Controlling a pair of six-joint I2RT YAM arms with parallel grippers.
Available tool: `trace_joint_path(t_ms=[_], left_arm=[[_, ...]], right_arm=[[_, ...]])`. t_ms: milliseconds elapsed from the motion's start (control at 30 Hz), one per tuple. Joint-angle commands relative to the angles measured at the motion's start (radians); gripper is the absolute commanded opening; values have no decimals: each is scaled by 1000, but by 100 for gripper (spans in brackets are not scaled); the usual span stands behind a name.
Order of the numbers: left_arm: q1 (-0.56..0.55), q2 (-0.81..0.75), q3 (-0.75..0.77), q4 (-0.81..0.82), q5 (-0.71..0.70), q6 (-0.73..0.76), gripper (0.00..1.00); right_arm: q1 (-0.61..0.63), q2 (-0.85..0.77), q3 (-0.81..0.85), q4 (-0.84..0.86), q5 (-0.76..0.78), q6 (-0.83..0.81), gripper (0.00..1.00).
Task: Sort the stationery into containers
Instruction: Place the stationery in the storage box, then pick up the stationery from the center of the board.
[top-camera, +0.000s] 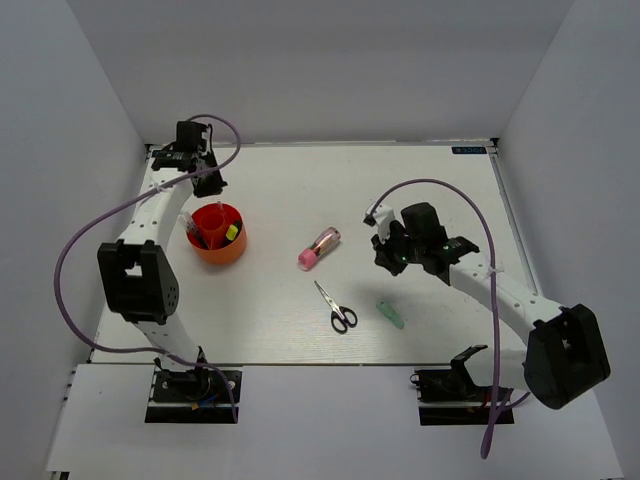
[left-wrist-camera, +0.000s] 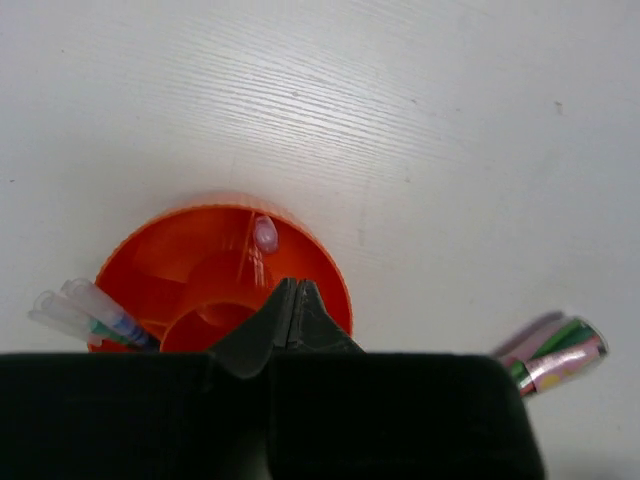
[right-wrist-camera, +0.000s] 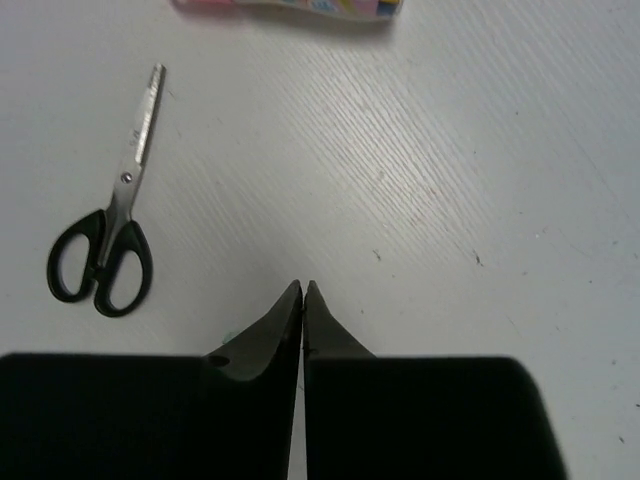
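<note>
The round red-orange pot (top-camera: 222, 256) stands at the table's left. It holds capped markers (left-wrist-camera: 88, 312), a yellow cap (top-camera: 231, 231) and a small pink capsule (left-wrist-camera: 265, 234) in separate compartments. My left gripper (left-wrist-camera: 293, 285) hangs shut and empty over the pot's (left-wrist-camera: 335, 280) far rim. A pink tube (top-camera: 320, 247) lies mid-table, black-handled scissors (top-camera: 337, 308) in front of it, and a pale-green capsule (top-camera: 391, 313) to their right. My right gripper (right-wrist-camera: 303, 288) is shut and empty above bare table, right of the scissors (right-wrist-camera: 110, 230) and in front of the tube (right-wrist-camera: 300, 5).
The white table (top-camera: 420, 190) is walled by white panels at the back and both sides. A small blue label (top-camera: 471, 150) marks its back right corner. The left arm's purple cable (top-camera: 75, 240) loops out over the table's left edge.
</note>
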Motion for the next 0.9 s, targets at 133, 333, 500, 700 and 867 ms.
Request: trace_joint_path(t_ms=[133, 333, 500, 700, 867], left_arm=[[-35, -382, -206, -18, 246, 20, 68], [-102, -688, -567, 26, 323, 56, 85], [-119, -860, -695, 21, 343, 26, 88], [-135, -959, -789, 31, 332, 31, 88], [-150, -1019, -832, 34, 311, 28, 88]], right_arm=[[-12, 58, 77, -237, 49, -150, 44], [0, 139, 98, -396, 23, -216, 64], [21, 176, 89, -423, 26, -215, 66], [60, 225, 98, -403, 51, -155, 65], [115, 270, 109, -369, 95, -110, 62]])
